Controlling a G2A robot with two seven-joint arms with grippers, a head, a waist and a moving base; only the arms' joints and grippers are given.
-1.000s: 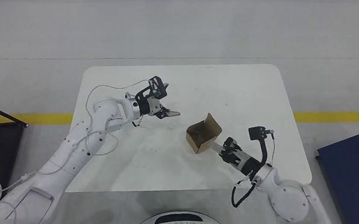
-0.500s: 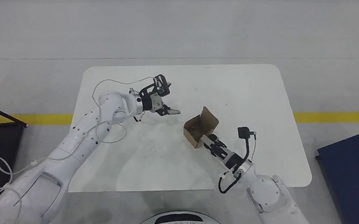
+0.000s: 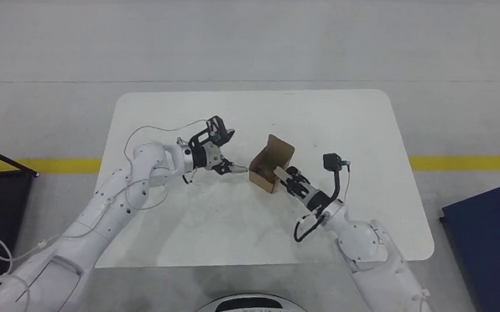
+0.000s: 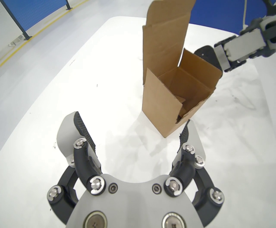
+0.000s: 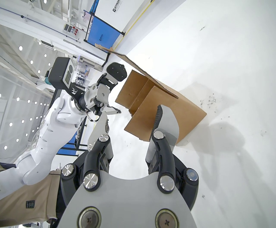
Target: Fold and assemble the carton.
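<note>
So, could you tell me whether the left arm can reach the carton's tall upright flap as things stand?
Probably yes: the open left tool sits just short of the carton with only bare table between, and the tall flap stands free.

On my right wrist feed I can make out four bits of print. A white wall board (image 5: 120,6) in the room behind carries a dark logo and one word, legible from here. Near it, a blue upright panel (image 5: 101,32) bears a short line of dark lettering, small but readable. The left arm's black wrist collar (image 5: 74,91) shows a single white capital letter. A dark patch on tan fabric (image 5: 30,204) has pale marks too small for me to read.
</note>
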